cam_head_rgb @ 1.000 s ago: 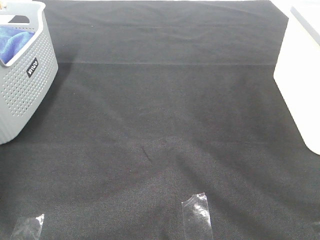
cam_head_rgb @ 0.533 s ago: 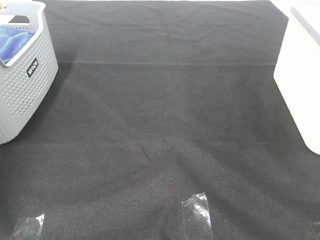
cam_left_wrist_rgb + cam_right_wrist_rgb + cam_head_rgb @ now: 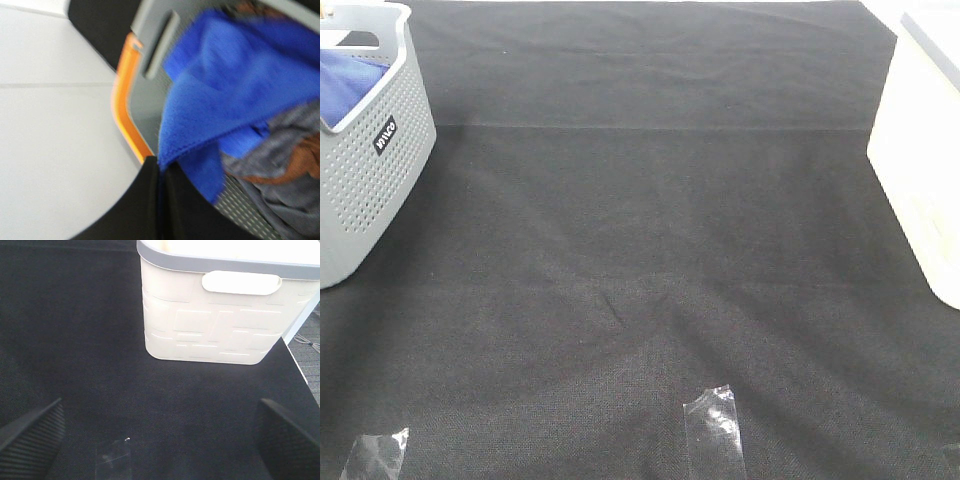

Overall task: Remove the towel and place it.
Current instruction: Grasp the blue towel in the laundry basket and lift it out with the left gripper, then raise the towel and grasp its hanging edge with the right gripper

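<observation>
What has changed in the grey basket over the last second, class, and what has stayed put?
The towel in the grey basket has drawn from rumpled folds into a smooth, taut sheet, seemingly pulled upward. The left gripper is shut on its hem. The grey basket itself, the white basket, the tape strips and the black covering stayed put; the right gripper hangs open.

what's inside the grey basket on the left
The blue towel, pinched by the left gripper, lies over grey and brown cloth in the grey basket. Whatever lies under them is covered.
</observation>
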Motion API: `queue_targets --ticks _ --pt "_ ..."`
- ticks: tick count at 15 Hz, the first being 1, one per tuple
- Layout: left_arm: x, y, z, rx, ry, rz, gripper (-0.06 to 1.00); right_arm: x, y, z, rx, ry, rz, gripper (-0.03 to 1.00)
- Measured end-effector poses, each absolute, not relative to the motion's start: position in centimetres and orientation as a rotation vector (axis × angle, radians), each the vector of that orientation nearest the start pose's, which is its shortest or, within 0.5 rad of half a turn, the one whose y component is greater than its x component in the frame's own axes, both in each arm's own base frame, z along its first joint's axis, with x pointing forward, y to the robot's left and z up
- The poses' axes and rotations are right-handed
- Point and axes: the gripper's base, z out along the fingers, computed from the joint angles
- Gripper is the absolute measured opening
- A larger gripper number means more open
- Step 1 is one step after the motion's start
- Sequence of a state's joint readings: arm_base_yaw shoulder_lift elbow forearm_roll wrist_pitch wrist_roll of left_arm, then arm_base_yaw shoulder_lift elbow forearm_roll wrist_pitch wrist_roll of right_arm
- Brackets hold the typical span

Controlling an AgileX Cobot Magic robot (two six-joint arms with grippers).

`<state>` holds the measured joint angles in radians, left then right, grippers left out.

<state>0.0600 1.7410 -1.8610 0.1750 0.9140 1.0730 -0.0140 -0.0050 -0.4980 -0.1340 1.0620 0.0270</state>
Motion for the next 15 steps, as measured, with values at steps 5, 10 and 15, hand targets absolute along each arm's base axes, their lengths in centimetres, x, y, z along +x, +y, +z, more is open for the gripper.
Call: queue_targets --ticks 5,10,15 --pt "37.3 -2.6 48.3 1.195 1.743 0.808 0.0 -0.6 -1.1 27.7 0.048 2.038 -0.152 0.97" --pt "33.3 -8.1 52.8 1.228 1.511 0.754 0.0 -0.6 -1.1 27.7 0.048 2.038 -0.152 0.97" --pt "28.1 -13.0 54.7 1.35 1.37 0.63 0.0 -0.6 -1.1 27.7 -0.01 2.04 -0.188 0.97"
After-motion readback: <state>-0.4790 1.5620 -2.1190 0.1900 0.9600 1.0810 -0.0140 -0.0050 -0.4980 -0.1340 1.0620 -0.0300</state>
